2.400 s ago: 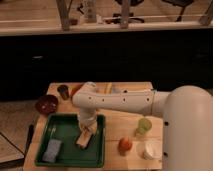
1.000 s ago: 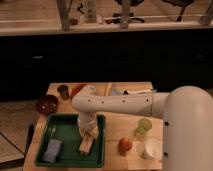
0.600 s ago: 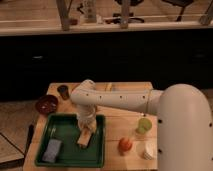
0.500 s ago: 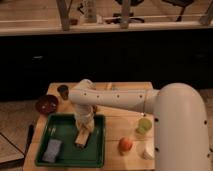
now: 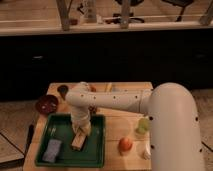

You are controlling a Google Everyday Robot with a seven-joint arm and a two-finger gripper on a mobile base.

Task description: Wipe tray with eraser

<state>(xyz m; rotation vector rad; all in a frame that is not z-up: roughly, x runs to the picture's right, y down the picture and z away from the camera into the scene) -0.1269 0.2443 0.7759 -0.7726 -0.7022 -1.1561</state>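
Observation:
The dark green tray (image 5: 60,127) lies at the front left of the wooden table. The tan eraser (image 5: 78,141) lies on the tray's floor, right of its middle. My gripper (image 5: 81,131) points down from the white arm and sits on the eraser's far end, pressing it against the tray. A blue-grey pad (image 5: 51,150) lies in the tray's front left corner.
A dark red bowl (image 5: 46,104) and a small dark cup (image 5: 62,90) stand left of the arm, behind the tray. An orange fruit (image 5: 125,144), a green cup (image 5: 144,124) and a white object (image 5: 146,151) stand right of the tray. The table (image 5: 120,134) ends close to the front.
The arm is still over the tray, and the gripper with the eraser has shifted a little left and toward the front across the tray floor.

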